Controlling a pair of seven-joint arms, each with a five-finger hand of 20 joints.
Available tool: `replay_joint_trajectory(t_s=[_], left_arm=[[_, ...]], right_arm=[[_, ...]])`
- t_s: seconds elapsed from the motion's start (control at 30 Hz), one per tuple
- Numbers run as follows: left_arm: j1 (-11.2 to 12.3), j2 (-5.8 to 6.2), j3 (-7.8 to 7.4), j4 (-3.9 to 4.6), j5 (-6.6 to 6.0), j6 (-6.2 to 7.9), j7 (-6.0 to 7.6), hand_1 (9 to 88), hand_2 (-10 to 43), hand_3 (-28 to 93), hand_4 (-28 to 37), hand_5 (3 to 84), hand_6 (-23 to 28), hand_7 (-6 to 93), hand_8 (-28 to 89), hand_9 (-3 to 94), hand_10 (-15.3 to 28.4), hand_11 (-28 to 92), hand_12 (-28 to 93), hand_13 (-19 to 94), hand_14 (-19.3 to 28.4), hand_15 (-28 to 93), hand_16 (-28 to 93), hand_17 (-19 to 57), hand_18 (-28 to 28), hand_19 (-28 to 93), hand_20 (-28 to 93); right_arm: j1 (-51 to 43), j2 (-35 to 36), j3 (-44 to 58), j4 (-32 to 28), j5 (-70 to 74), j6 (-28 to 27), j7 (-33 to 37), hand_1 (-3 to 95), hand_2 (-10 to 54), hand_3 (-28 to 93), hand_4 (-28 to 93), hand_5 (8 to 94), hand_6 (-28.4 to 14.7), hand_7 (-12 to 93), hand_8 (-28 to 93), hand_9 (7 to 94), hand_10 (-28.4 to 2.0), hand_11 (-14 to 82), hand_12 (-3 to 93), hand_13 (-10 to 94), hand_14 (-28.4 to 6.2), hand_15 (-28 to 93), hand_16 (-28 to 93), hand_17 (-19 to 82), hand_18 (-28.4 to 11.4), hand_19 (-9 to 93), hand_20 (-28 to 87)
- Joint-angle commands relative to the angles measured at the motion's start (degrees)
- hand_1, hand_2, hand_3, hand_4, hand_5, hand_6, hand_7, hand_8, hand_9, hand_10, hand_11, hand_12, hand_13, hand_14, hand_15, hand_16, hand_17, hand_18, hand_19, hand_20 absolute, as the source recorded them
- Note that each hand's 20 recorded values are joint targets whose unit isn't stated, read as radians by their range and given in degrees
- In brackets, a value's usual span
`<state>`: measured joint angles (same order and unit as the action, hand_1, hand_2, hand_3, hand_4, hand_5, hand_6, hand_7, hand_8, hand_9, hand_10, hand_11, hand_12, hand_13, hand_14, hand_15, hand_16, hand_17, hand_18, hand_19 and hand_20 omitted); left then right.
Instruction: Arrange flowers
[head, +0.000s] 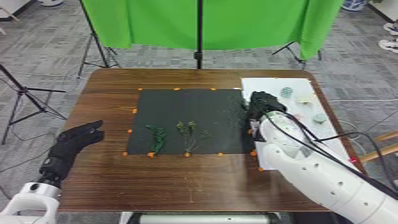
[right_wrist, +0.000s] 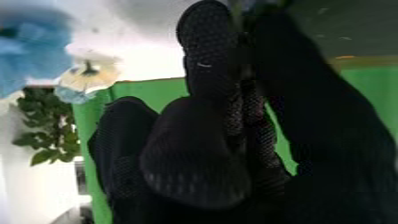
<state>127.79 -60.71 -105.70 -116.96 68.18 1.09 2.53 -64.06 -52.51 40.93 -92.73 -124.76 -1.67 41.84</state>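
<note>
Right hand (head: 264, 102) covering edge between dark mat (head: 173, 107) and white sheet (head: 266, 85); cannot tell whether pinching anything. Left hand (head: 78, 137) spreading thumb from fingers, left of mat. Leafy green sprig (head: 157, 139) and thin-stemmed sprig (head: 189, 131) lying on mat; pale blossoms (head: 320, 118) sitting on sheet.

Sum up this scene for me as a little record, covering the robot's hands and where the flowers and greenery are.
Setting: brown wooden table, green cloth behind
Left hand: open, at the table's left edge
Right hand: where the black mat meets the white sheet
Green sprigs: lying on the mat's near part
Pale flowers: on the white sheet, right of the mat
Right hand's grip: cannot tell
</note>
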Motion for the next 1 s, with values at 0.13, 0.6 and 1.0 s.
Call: replay_joint_trajectory(t_s=[0.13,0.6,1.0], left_arm=[[0.70,-0.68,-0.09,0.14,0.44,-0.62,-0.76,30.9,5.8,63,-21.9,44.5,6.1,8.7,-6,45.6,15.1,19,10,38,18.3,17,-2,7.2,13.6,18,16],[0.65,0.02,-0.29,0.06,0.41,-1.45,-1.46,30.8,5.8,63,-21.6,44.5,6.1,8.5,-6,45.5,15.1,19,10,38,18.3,17,-2,7.1,13.5,17,16],[0.22,0.52,-0.20,0.02,1.45,-2.42,-2.00,30.8,5.8,63,-21.5,44.3,6.2,8.5,-6,45.2,14.9,19,10,37,18.2,17,-2,7.0,13.5,17,16]], right_arm=[[-5.90,0.05,2.44,-0.98,3.20,8.48,-1.38,56.5,-9.5,58,-4,83.5,-4.8,31,20,91.2,-10.4,47.3,30.0,94,-1.0,70,27,75,-11.0,93,59],[-17.26,-2.29,12.88,-20.35,2.81,9.82,-4.12,56.1,-9.5,59,-2,83.7,-5.5,32,20,91.9,-10.7,48.5,29.1,94,-0.8,72,26,76,-11.1,93,60],[-24.08,-9.01,12.15,-20.04,1.54,6.35,-3.25,55.9,-9.5,58,-2,83.6,-5.5,32,20,91.8,-10.3,48.4,28.6,94,-0.5,72,25,76,-10.6,93,60]])
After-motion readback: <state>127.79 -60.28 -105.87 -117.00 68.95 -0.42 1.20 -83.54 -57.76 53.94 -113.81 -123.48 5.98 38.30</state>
